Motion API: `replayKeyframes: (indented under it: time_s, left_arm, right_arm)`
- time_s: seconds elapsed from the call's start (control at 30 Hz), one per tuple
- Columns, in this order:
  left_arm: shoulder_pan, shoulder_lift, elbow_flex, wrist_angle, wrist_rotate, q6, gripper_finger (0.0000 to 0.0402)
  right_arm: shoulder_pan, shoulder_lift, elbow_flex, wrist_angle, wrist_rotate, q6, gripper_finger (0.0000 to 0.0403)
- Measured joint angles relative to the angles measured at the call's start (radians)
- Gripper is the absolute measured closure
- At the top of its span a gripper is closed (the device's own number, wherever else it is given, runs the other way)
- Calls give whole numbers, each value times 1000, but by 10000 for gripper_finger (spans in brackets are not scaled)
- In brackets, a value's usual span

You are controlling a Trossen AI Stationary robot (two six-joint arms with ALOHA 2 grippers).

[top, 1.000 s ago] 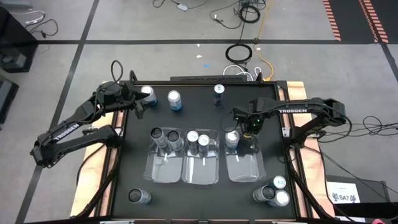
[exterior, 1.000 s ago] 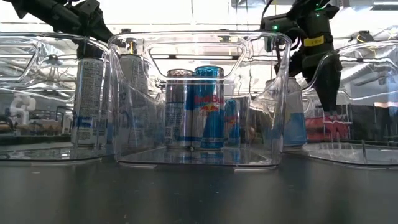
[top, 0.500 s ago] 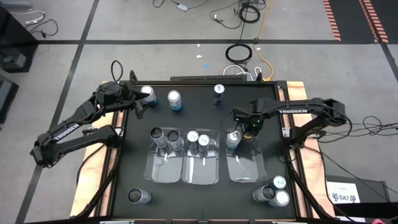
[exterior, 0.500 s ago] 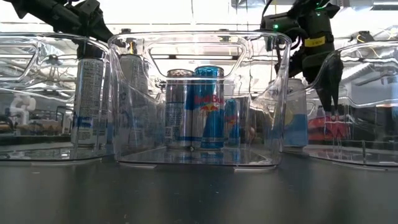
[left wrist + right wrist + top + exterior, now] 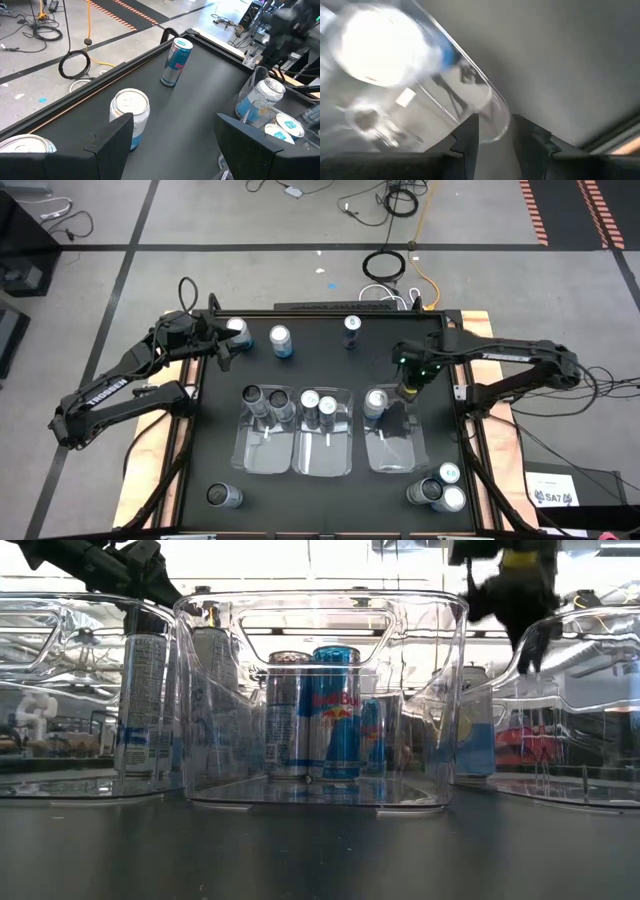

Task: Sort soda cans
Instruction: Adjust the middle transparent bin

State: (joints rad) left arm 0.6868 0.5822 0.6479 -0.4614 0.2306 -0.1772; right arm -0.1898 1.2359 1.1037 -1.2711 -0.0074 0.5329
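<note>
Clear plastic bins point(image 5: 328, 448), three in number, are set on the bench point(image 5: 300, 490), holding five cans point(image 5: 317, 406); right pincer point(image 5: 409, 391) is parted, empty, left pincer point(image 5: 222, 346) likewise.

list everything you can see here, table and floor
soda cans at the far edge: 3, two silver-and-blue and one slim blue, far side of the table
soda cans in the left bin: 2, dark-topped
soda cans in the middle bin: 2, silver and blue
soda can in the right bin: 1, silver-and-blue
soda can near left: 1, dark, near-left corner
soda cans near right: 3, mixed, near-right corner
bins: 3, clear plastic, in a row mid-table
table: 1, black
cables: several, black, orange and white, on the floor beyond the table
left gripper: open, by the far-left can
right gripper: open, over the right bin
</note>
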Motion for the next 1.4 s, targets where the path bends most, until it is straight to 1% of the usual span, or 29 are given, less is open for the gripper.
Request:
replayKeyframes:
  time_s: [0.17,0.27,0.37,0.43,0.53,0.67,0.77,0.87,1.13,1.23,1.4]
  left_arm:
    - [0,0,0,0,0,0,117]
    - [0,0,0,0,0,0,117]
    - [0,0,0,0,0,1,117]
    - [0,0,0,0,0,0,117]
    - [0,0,0,0,0,0,117]
    - [0,0,0,0,0,0,117]
    - [0,0,0,0,0,-1,117]
    - [0,0,0,0,0,-1,117]
    - [0,0,0,0,0,-1,117]
    - [0,0,0,0,0,-1,117]
    - [0,0,0,0,0,-1,117]
  right_arm:
    - [0,-24,161,37,5,-29,296]
    - [6,-8,245,146,7,-109,296]
    - [22,37,287,299,10,-198,296]
    - [35,81,295,405,9,-229,296]
    - [51,157,295,478,8,-295,296]
    - [56,265,295,475,7,-391,294]
    - [55,326,294,479,8,-431,285]
    - [54,372,301,472,8,-440,266]
    - [57,484,375,393,-1,-464,208]
    - [62,517,378,349,-2,-474,197]
    - [75,550,378,331,-4,-472,193]
